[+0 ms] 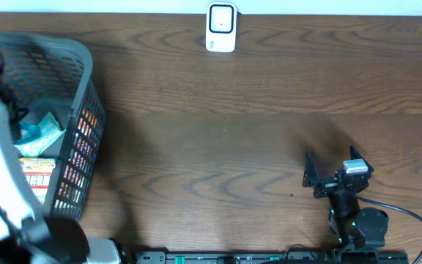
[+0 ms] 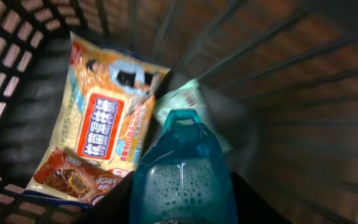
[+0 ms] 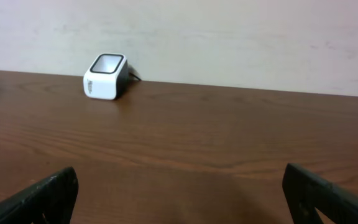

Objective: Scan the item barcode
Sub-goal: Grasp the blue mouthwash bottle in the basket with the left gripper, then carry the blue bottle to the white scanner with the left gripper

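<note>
left hand (image 2: 184, 210) is down inside the grey basket (image 1: 86, 103), far left of the tabletop (image 1: 233, 139), clenched on the teal bottle (image 2: 182, 180): dark fingers (image 2: 120, 202) press against both of its sides at the bottom edge of the wrist view

bottle look: translucent teal-blue plastic, liquid with small foamy bubbles showing through the wall, body narrows toward a flattened ridged top, which points away from the camera into the basket. no label or barcode visible on the face I can see

it sits above the rest of the basket contents:
- yellow-orange snack bag (image 2: 104, 118) with a red label panel and printed characters, lying flat to the left of the bottle
- brown-red packet (image 2: 73, 180) overlapping the near-left corner of that bag
- pale green packet (image 2: 185, 99) with a small barcode print, just beyond the bottle top, partly hidden behind it

can't tell whether the bottle is touching the things under it or lifted off them

scanner (image 1: 221, 28): small white unit with a dark window, far edge of the tabletop, about centre, well apart from the basket. also in the right wrist view (image 3: 106, 76), standing against the wall

right hand (image 1: 332, 164) is released, fingers spread wide with nothing between them, near right of the tabletop, facing the scanner
</note>
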Tool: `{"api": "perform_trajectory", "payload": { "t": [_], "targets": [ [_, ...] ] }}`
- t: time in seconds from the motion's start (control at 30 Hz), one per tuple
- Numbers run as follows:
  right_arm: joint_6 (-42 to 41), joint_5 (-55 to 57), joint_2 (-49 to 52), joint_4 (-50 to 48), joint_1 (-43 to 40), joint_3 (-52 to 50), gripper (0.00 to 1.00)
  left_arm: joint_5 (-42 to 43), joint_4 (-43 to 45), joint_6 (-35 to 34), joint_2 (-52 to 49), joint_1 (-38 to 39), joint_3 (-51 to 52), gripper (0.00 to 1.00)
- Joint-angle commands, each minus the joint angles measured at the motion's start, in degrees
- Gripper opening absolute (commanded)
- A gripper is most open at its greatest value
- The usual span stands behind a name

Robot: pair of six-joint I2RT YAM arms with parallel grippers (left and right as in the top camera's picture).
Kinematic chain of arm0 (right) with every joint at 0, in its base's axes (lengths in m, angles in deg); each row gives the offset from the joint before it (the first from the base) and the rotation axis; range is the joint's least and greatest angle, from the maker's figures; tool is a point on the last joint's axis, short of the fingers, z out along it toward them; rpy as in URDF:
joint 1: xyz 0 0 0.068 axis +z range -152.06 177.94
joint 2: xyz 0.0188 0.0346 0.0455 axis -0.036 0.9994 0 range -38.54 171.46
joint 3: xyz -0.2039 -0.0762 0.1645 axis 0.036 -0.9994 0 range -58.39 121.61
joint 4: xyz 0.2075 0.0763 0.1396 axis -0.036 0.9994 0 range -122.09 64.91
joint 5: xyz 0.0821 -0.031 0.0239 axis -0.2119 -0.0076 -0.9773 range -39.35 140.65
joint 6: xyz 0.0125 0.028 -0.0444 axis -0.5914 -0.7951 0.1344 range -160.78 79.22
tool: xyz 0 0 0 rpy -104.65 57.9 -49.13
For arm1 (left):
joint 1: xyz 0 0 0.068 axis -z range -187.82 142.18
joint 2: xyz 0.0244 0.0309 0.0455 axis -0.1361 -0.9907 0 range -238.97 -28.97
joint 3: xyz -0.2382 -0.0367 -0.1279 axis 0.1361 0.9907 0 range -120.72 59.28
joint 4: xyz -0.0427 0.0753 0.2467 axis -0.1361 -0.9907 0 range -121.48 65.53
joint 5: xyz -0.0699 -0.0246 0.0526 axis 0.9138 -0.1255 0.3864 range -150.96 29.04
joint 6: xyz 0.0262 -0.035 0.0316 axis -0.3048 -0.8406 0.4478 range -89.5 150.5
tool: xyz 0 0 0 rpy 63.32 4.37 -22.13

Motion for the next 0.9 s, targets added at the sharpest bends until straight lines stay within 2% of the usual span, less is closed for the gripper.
{"api": "perform_trajectory", "payload": {
  "t": [0.0, 0.17, 0.37, 0.5, 0.63, 0.87],
  "targets": [
    [0.5, 0.1, -0.3, 0.2, 0.4, -0.1, 0.99, 2.8, 0.7, 1.6, 7.9, -0.6, -1.8, 0.39],
    [0.5, 0.1, -0.3, 0.2, 0.4, -0.1, 0.99, 9.0, 4.2, 2.3, 16.5, -0.6, -1.8, 0.39],
    [0.5, 0.1, -0.3, 0.2, 0.4, -0.1, 0.99, 26.2, 12.0, 10.6, 23.6, 0.7, -1.8, 0.39],
    [0.5, 0.1, -0.3, 0.2, 0.4, -0.1, 0.99, 34.2, 13.0, 13.0, 25.2, 3.8, -1.8, 0.39],
    [0.5, 0.1, -0.3, 0.2, 0.4, -0.1, 0.99, 37.9, 13.0, 17.6, 24.2, 10.6, -1.8, 0.38],
    [0.5, 0.1, -0.3, 0.2, 0.4, -0.1, 0.99, 37.8, 13.0, 27.7, 18.1, 27.2, -1.8, 0.38]
  ]
}}
